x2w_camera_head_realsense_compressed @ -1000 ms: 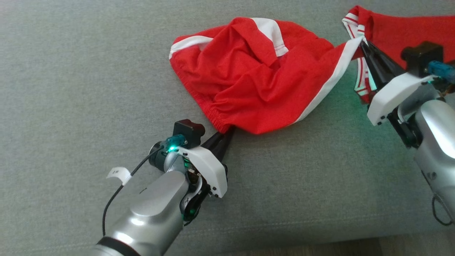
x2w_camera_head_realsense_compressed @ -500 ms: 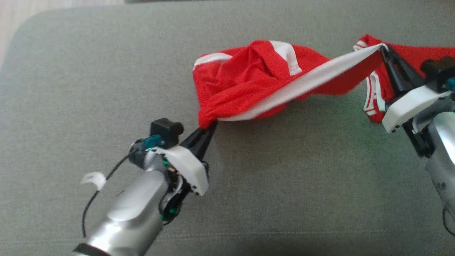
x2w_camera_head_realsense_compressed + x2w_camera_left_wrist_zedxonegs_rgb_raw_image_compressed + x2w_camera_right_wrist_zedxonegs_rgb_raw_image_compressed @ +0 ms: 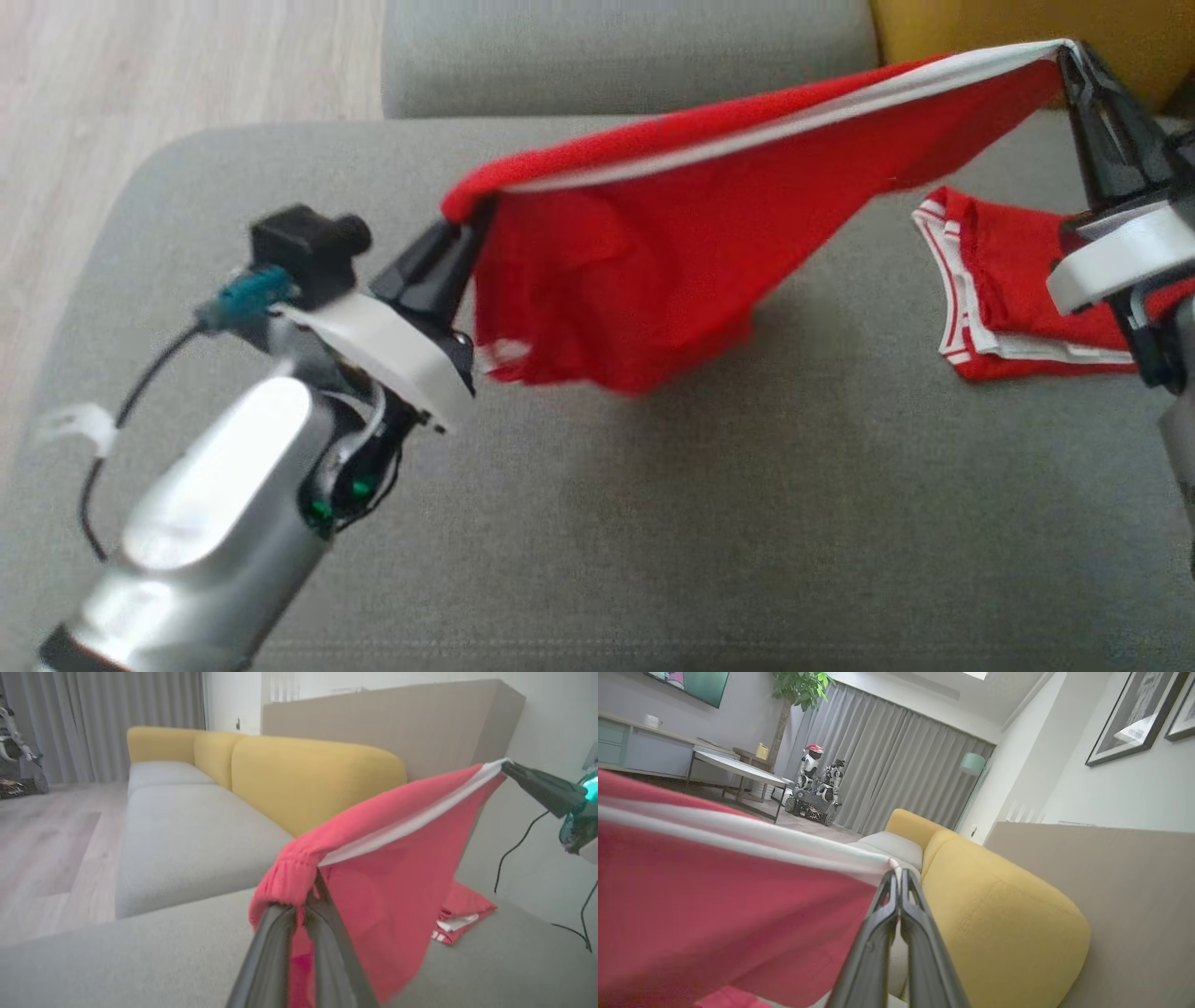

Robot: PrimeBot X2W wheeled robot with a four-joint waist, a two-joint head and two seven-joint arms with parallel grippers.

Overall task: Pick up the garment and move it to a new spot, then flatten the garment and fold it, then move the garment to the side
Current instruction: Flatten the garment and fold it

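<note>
**Both pincers clenched on the red cloth garment with a white stripe (image 3: 653, 271)**

The left pincer (image 3: 464, 227) grips the gathered elastic end of the garment, its dark fingers (image 3: 275, 947) pressed together with cloth bunched between them. The right pincer (image 3: 1066, 54) pinches the far end of the white stripe, jaws closed tight on the fabric. Between them the top edge runs taut, higher at the right, and the rest of the cloth hangs below it, clear of the grey fabric sofa seat cushion (image 3: 653, 523). A second red garment with white-striped trim (image 3: 1004, 280) lies flat on that cushion, under the right arm. A yellow sofa backrest (image 3: 303, 774) rises behind.
</note>
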